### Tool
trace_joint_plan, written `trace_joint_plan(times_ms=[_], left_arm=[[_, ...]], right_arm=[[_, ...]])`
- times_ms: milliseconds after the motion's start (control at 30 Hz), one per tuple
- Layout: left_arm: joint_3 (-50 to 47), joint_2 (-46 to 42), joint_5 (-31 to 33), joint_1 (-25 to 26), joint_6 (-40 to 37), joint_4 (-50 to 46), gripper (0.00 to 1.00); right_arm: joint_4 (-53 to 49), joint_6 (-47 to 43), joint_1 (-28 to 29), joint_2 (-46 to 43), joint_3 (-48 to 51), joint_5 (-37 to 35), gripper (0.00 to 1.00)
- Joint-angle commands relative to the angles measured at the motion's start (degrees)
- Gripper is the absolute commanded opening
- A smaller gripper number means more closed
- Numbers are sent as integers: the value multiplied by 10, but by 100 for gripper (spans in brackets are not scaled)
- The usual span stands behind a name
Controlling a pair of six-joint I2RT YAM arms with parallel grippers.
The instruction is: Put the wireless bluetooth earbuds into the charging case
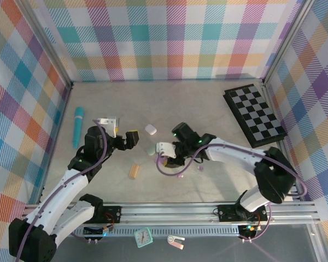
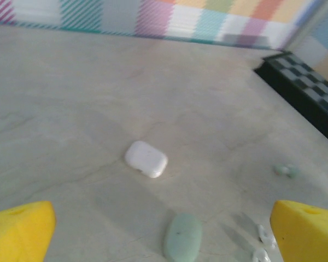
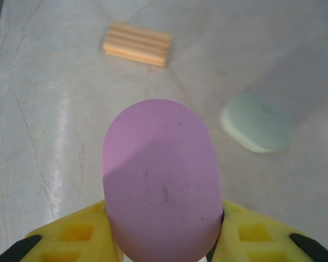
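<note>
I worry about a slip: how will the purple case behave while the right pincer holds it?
The purple case looks smooth and rounded, so it is probably slippery. The right pincer grips one end between yellow fingers, so it may pivot. Its shell appears rigid, unlikely to bend.

The white case point(image 2: 146, 159) lies flat and closed, a rounded pebble shape, apart from the rest. The pale green case point(image 2: 183, 237) also lies closed, with two white earbuds point(image 2: 265, 236) loose just beside it and a pale green earbud point(image 2: 286, 171) farther off. The purple case point(image 3: 161, 185), a smooth oval, is clamped in the right gripper point(image 3: 163, 229). Two tiny purple earbuds point(image 1: 200, 169) lie loose nearby.
</note>
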State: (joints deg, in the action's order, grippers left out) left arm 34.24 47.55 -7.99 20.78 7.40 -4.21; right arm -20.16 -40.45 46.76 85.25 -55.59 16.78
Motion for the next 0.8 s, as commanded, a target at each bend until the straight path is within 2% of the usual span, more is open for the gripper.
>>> trace_joint_plan(times_ms=[0,67,233,400,500,633,767], left_arm=[[26,-16,-85,15,-68,8,100],[38,-11,-142,22,-84,15,100],[44,-17,-219,45,-162,38,99],[37,10,-331,72,-171,94,97],[33,34,-355,105,-179,115,98],[0,52,-356,130,-177,221,97],[-1,91,-381,131,-168,269,88]], right_arm=[[-59,8,-32,-46,-3,35,36],[-88,10,-56,-72,-17,51,35],[-171,19,-90,-104,-73,104,33],[-220,17,-96,-105,-127,145,30],[-237,17,-96,-98,-158,174,29],[-248,13,-96,-93,-186,204,28],[-261,11,-96,-86,-207,226,28]])
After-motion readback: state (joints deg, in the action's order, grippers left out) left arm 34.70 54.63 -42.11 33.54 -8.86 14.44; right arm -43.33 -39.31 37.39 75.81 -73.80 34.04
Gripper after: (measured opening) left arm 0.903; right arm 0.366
